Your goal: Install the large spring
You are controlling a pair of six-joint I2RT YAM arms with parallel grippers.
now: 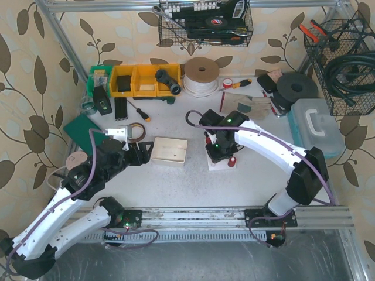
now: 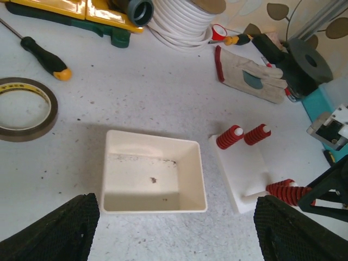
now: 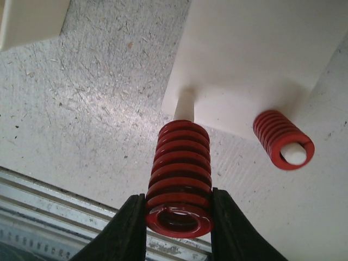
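My right gripper (image 3: 178,215) is shut on the large red spring (image 3: 179,168), gripping its near end. The spring's far end is slipped over the tip of a white peg (image 3: 185,104) at the edge of the white base plate (image 3: 255,54). A smaller red spring (image 3: 283,140) sits on a neighbouring peg. In the left wrist view the plate (image 2: 242,171) carries three upright red springs (image 2: 230,137), and the held spring (image 2: 285,189) lies at its right edge. My left gripper (image 2: 174,239) is open and empty, just short of the cream tray (image 2: 152,206). The top view shows the right gripper (image 1: 220,153) over the plate (image 1: 222,164).
The cream tray (image 1: 170,151) sits between the arms and holds nothing. A tape roll (image 2: 24,109), a screwdriver (image 2: 46,57), a work glove (image 2: 250,73) and a white cable coil (image 1: 201,76) lie behind. Yellow bins (image 1: 137,79) stand at the back left, a white-lidded box (image 1: 316,126) at the right.
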